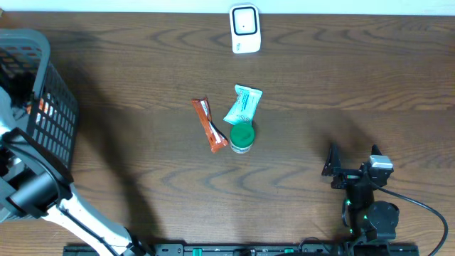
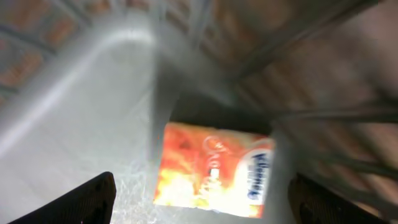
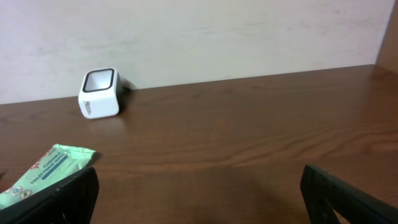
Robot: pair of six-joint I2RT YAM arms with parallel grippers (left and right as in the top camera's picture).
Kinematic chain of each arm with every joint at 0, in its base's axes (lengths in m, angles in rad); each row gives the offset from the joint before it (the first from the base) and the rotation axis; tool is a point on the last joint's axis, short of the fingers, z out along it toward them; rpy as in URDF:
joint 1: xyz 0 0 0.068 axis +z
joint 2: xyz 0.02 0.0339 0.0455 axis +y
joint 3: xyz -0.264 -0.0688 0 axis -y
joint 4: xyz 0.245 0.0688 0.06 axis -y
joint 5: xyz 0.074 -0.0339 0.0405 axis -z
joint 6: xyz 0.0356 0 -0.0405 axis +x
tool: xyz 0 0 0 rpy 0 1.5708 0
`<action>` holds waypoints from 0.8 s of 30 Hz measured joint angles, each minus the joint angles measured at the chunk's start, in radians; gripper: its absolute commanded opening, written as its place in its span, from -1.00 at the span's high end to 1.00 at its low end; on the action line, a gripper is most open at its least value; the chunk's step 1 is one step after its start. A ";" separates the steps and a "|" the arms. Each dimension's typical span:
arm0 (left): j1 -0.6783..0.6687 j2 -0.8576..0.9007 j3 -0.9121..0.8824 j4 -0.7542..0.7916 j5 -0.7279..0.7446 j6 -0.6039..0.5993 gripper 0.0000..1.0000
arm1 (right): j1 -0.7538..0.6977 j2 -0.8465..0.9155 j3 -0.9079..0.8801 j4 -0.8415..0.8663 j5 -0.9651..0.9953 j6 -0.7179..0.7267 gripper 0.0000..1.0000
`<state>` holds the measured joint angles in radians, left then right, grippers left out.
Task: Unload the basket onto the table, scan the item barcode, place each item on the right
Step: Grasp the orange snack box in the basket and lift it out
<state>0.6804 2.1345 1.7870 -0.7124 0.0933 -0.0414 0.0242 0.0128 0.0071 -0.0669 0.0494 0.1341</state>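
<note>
In the left wrist view an orange-and-white packet (image 2: 214,171) lies on the pale floor of the basket (image 2: 93,81). My left gripper (image 2: 202,202) hangs just above it, open, with a finger on each side and not touching it. The view is blurred and no barcode shows. From overhead, my left arm (image 1: 32,188) reaches into the grey basket (image 1: 53,107) at the left edge, and its fingers are hidden there. The white scanner (image 1: 245,28) (image 3: 99,93) stands at the far edge. My right gripper (image 1: 353,155) (image 3: 202,199) rests open at the front right, holding nothing.
Mid-table lie an orange snack bar (image 1: 209,125), a teal wipes packet (image 1: 243,104) (image 3: 43,171) and a green-lidded jar (image 1: 242,138), close together. The basket's mesh walls (image 2: 323,93) hem in the left gripper.
</note>
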 measured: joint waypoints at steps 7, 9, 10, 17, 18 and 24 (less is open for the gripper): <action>0.002 0.012 -0.013 -0.013 0.019 -0.033 -0.85 | 0.000 0.000 0.000 0.000 0.000 0.000 -0.99; 0.001 0.012 -0.013 -0.013 0.028 -0.035 -0.85 | 0.000 0.000 0.000 0.000 0.000 0.000 -0.99; 0.000 0.012 -0.013 -0.013 0.031 -0.036 -0.86 | 0.000 0.000 0.000 0.000 0.000 0.000 -0.99; -0.002 0.013 -0.014 -0.010 0.036 -0.036 -0.86 | 0.000 0.000 0.000 0.000 0.000 0.000 -0.98; -0.002 0.014 -0.015 -0.008 0.036 -0.037 -0.86 | 0.000 0.000 0.000 0.000 0.000 0.000 -0.99; -0.003 0.053 -0.016 -0.006 0.036 -0.036 -0.87 | 0.000 0.000 0.000 0.000 0.000 0.000 -0.98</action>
<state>0.6769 2.1876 1.7710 -0.7189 0.1295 -0.0776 0.0242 0.0128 0.0071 -0.0669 0.0494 0.1345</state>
